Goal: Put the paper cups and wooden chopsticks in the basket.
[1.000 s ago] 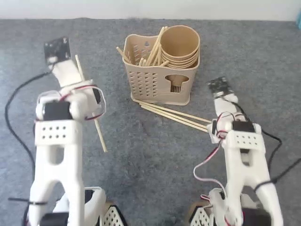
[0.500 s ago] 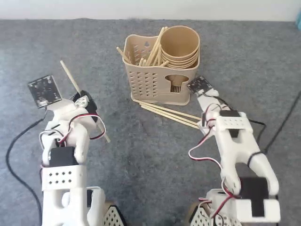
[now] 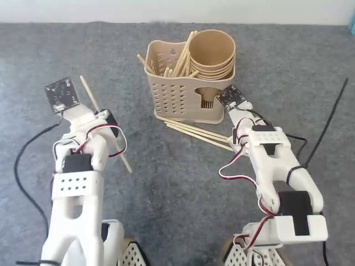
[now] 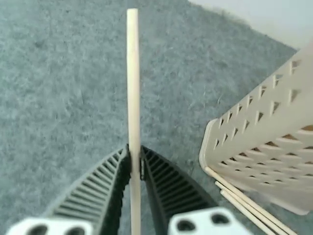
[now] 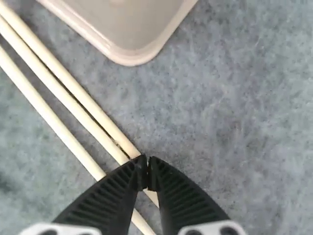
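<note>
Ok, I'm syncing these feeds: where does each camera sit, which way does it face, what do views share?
High view: fixed above the arms' bases, looking down on both arms, basket, paper cups, loose chopsticks.
Left wrist view: on the left wrist, looking along the left gripper, shut on a chopstick, past the basket.
Right wrist view: on the right wrist, looking down past the shut right gripper at loose chopsticks.
Shared: the basket, in all three.

No writing can be read anywhere (the basket (image 3: 172,98) and paper cups (image 3: 221,67) look plain).
</note>
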You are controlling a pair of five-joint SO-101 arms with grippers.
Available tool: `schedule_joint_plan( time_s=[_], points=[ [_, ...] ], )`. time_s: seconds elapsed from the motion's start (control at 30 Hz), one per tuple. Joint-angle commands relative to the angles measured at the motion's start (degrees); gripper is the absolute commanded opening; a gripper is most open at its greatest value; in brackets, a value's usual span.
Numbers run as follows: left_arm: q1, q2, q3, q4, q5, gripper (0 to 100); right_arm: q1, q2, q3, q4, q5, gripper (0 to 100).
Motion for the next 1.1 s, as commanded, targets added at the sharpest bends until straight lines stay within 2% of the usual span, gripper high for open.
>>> schedule_joint_plan(
  time_s=[0.0, 0.17, 0.47, 0.57, 0.73, 0.9, 1.07],
  points=[
    [-0.6, 1.1, -3.7, -1.9, 0.6, 1, -0.7, -0.3, -1.6, 0.2, -0.2, 0.9],
    [-0.6, 1.1, -3.7, -1.9, 0.6, 1, -2.0, -0.4, -1.8, 8.1, 7.2, 1.1],
    [-0.7, 1.1, -3.7, -1.9, 0.5, 1, -1.5, -4.7, -1.4, 15.6, 6.0, 0.9],
    [-0.7, 1.1, -3.5, -2.7, 0.5, 1, 1.2, -8.4, -0.7, 13.3, -3.4, 0.9],
    [-0.7, 1.1, -3.4, -3.0, 0.5, 1, 6.5, -15.5, -0.6, 10.9, -26.3, 0.9],
    [-0.7, 1.1, -3.4, -3.0, 0.5, 1, 5.8, -15.6, -0.5, 8.1, -47.8, 0.9],
    [-0.7, 1.1, -3.4, -2.9, 0.5, 1, 2.0, -6.4, 0.3, 1.9, -55.0, 0.9]
  ],
)
